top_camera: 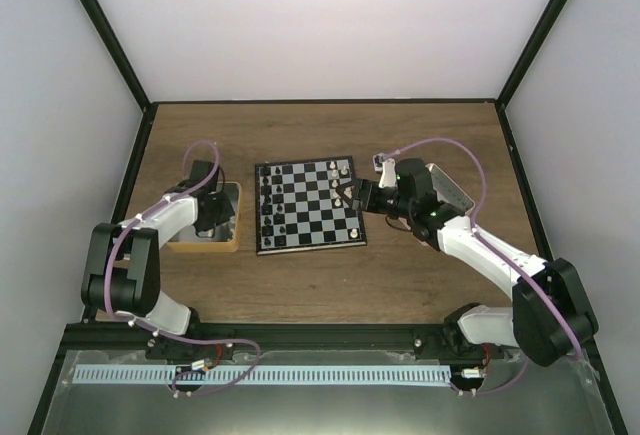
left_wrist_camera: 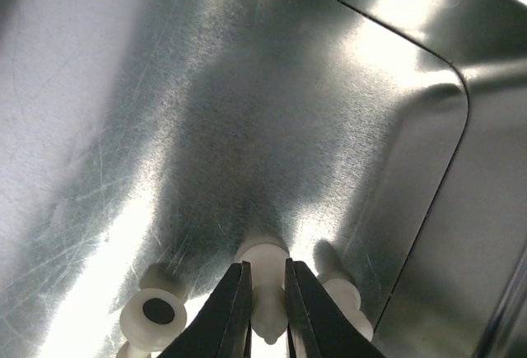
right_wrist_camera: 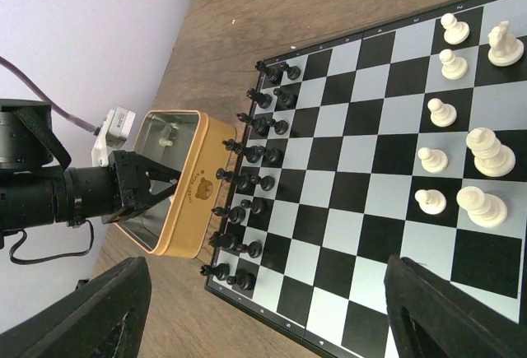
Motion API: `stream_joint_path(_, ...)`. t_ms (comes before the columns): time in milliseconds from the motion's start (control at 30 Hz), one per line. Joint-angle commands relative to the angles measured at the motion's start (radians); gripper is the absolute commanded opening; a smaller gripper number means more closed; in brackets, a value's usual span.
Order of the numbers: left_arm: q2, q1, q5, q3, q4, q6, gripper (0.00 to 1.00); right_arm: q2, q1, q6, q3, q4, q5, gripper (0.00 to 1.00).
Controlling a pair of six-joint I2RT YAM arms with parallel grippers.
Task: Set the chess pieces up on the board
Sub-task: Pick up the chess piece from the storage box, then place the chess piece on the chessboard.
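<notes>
The board [top_camera: 307,203] lies mid-table, with black pieces [top_camera: 270,200] in two rows along its left side and a few white pieces [top_camera: 338,168] on its right side. My left gripper [top_camera: 212,211] reaches into the tan tin; in the left wrist view it [left_wrist_camera: 265,266] is shut on a white piece [left_wrist_camera: 268,304] lying on the tin's metal floor [left_wrist_camera: 206,111]. Two more white pieces [left_wrist_camera: 152,317] lie beside it. My right gripper [top_camera: 348,195] hovers over the board's right side, open and empty [right_wrist_camera: 268,292]. That view shows black pieces [right_wrist_camera: 251,156] and white pieces [right_wrist_camera: 482,151].
The tan tin [top_camera: 205,240] stands just left of the board, also in the right wrist view [right_wrist_camera: 185,185]. Dark frame posts and pale walls close in the table's back and sides. Bare wood lies in front of the board.
</notes>
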Motion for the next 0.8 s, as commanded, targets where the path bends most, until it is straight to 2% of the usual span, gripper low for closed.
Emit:
stream_joint_path(0,-0.014,-0.007,-0.025,0.027,-0.025,0.011,0.11,-0.008,-0.001,0.003,0.001,0.009,-0.003,0.79)
stream_joint_path(200,-0.119,-0.058,-0.062,0.091,-0.057,0.015,0.11,-0.044,-0.001,0.007,-0.003,-0.002,0.063,0.79)
stream_joint_path(333,-0.177,-0.132,-0.083,0.166,-0.083,0.008,0.11,-0.104,-0.001,0.026,-0.024,-0.013,0.169,0.8)
stream_joint_path(433,-0.195,-0.205,-0.044,0.205,-0.06,-0.002,0.11,-0.173,-0.001,0.047,-0.054,-0.025,0.273,0.8)
stream_joint_path(600,-0.143,-0.327,0.018,0.26,-0.023,-0.021,0.11,-0.283,-0.001,0.078,-0.101,-0.051,0.442,0.8)
stream_joint_path(767,-0.013,-0.469,0.064,0.32,0.02,-0.032,0.11,-0.37,-0.001,0.094,-0.14,-0.07,0.524,0.81)
